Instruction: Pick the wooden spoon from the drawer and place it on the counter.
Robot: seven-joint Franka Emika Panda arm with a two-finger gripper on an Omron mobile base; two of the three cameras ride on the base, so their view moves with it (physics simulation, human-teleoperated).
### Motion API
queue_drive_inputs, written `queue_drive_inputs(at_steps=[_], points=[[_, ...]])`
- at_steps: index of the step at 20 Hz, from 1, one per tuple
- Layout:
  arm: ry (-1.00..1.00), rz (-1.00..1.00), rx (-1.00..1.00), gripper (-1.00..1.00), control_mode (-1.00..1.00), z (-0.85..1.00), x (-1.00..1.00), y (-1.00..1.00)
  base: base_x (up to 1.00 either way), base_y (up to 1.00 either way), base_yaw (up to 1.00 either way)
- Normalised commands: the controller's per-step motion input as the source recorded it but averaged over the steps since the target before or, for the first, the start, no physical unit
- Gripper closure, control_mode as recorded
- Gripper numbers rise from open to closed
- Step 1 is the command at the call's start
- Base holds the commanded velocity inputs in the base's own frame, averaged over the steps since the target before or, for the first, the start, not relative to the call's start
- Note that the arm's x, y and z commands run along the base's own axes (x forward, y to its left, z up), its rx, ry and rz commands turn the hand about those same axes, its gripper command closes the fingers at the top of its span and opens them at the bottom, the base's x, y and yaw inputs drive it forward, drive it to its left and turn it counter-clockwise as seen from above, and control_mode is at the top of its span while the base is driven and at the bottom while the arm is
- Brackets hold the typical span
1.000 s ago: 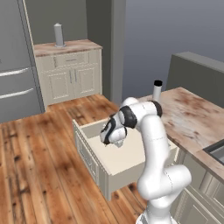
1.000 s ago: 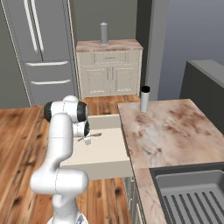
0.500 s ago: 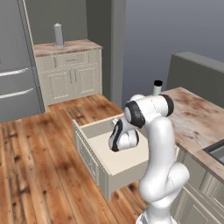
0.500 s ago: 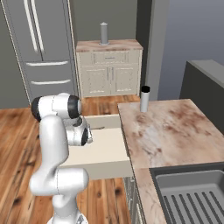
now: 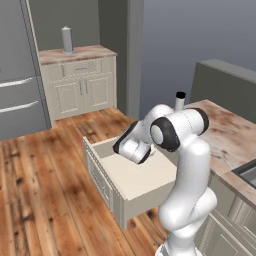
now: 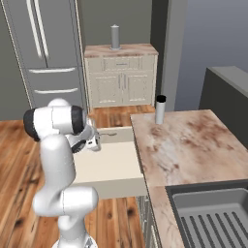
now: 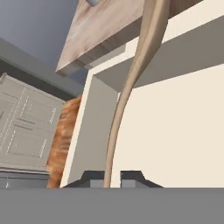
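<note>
claw [image 7: 112, 177]: clamped on the spoon [image 7: 131, 83] handle, above the open drawer [image 5: 145, 177]
spoon: hangs from the claw, bowl end out toward the worktop [image 6: 186, 145]
advice: lift clear of the drawer wall, swing over bare worktop, lower flat, then release

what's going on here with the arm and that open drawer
The white robot arm's gripper is shut on the wooden spoon, pinching its thin handle between the fingertips. In the hand view the spoon stretches up from the jaws, over the pale inside of the open drawer. The spoon has not yet reached the counter, where a grey cylinder with a black cap stands.
</note>
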Motion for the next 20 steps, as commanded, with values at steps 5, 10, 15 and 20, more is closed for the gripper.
queue_drive_inputs(at_steps=[5,10,15,20], points=[[0.07,-0.15,0.0,1.0,-1.0,1.0,0.0,-0.1,0.0,0.0,0.0],[0.11,-0.11,0.02,1.0,-1.0,1.0,-0.05,-0.33,0.0,0.0,0.0],[0.07,-0.06,0.02,1.0,-1.0,1.0,-0.05,-0.6,0.0,0.0,0.0],[0.01,-0.01,0.1,1.0,-1.0,0.89,-0.37,-0.94,0.0,0.0,0.0]])
